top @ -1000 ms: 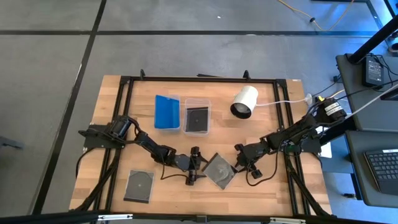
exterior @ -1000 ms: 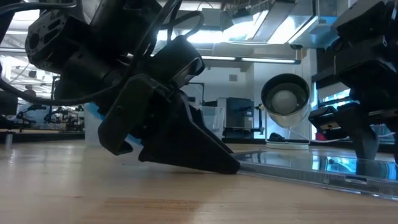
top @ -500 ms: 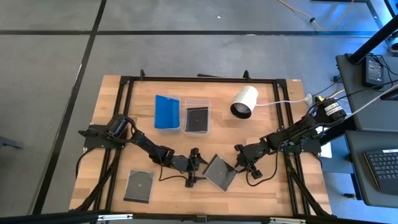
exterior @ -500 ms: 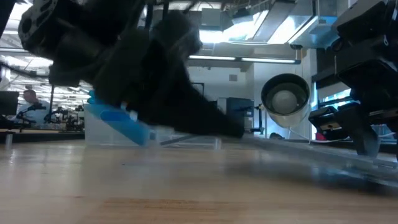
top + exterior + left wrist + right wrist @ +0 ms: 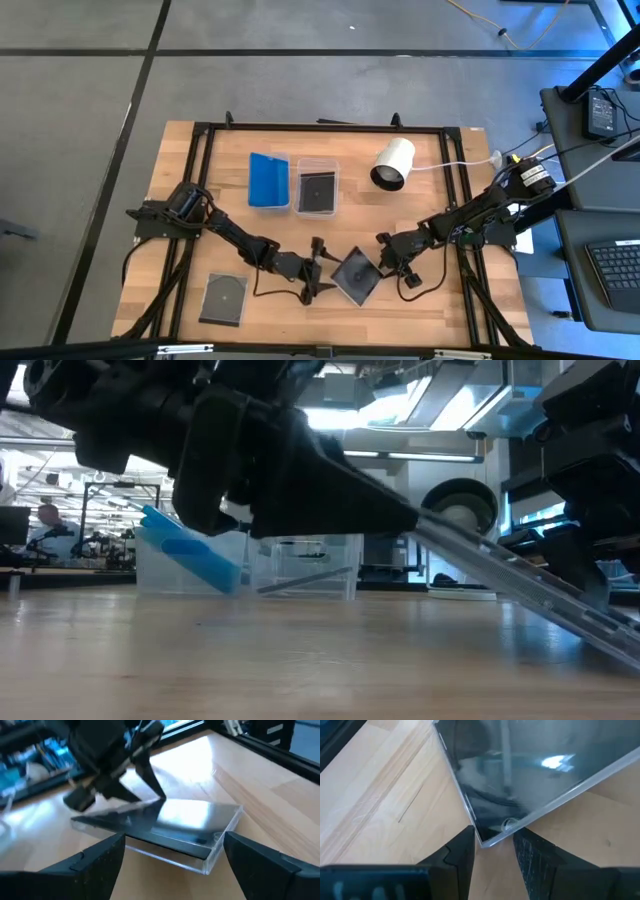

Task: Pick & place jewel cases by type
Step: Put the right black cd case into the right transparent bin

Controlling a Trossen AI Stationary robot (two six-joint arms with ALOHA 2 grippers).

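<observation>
A dark jewel case (image 5: 356,275) stands tilted between my two grippers near the table's near edge. Its left corner is raised and its right corner is low. My left gripper (image 5: 316,270) is open, and its fingers stand on either side of that raised left corner (image 5: 170,852). My right gripper (image 5: 385,262) is part open at the right corner. A second dark case (image 5: 223,298) lies flat at the near left. A blue case (image 5: 267,180) leans in one clear tub, and a dark case (image 5: 317,190) lies in the tub beside it. My left gripper has the case's raised corner (image 5: 425,528) at its open fingers. They come level from the table's left. Whether a finger touches or bears the case I cannot tell. My right gripper has the case's right corner (image 5: 487,836) wedged between its two fingers (image 5: 462,852). It comes slanting down from the table's right. That corner stays low by the table, and the case slopes up from it toward the left.
A white cylinder (image 5: 392,163) lies right of the tubs at the far side, with a cable running right. A black frame rail (image 5: 458,200) borders the table. Bare wood (image 5: 270,325) shows along the near edge. A person shows far off in the room (image 5: 45,518).
The left gripper has risen off the table and shifted slightly right. The dark case, which lay flat, now tilts: its left side has lifted while its right corner stays low in the right gripper.
</observation>
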